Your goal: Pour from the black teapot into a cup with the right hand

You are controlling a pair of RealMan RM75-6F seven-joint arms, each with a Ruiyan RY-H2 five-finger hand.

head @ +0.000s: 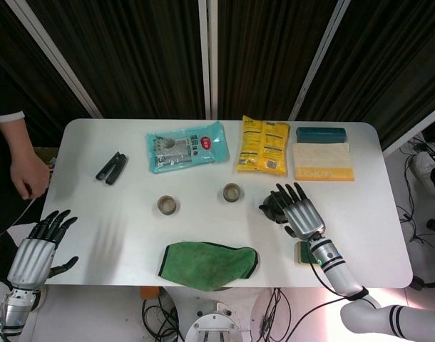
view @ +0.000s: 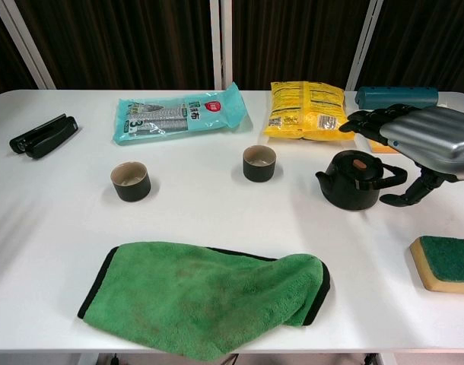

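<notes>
The black teapot stands upright on the white table, right of centre, its spout pointing left and its handle to the right. My right hand hovers just right of it, fingers spread above the handle and thumb below it, holding nothing. In the head view this hand covers most of the teapot. Two dark cups stand left of the teapot: the nearer cup and the farther cup. My left hand hangs open off the table's front left corner.
A green cloth lies at the front middle, and a sponge at the front right. At the back lie a teal packet, a yellow packet, a teal case and a black tool. A person's hand is at the left edge.
</notes>
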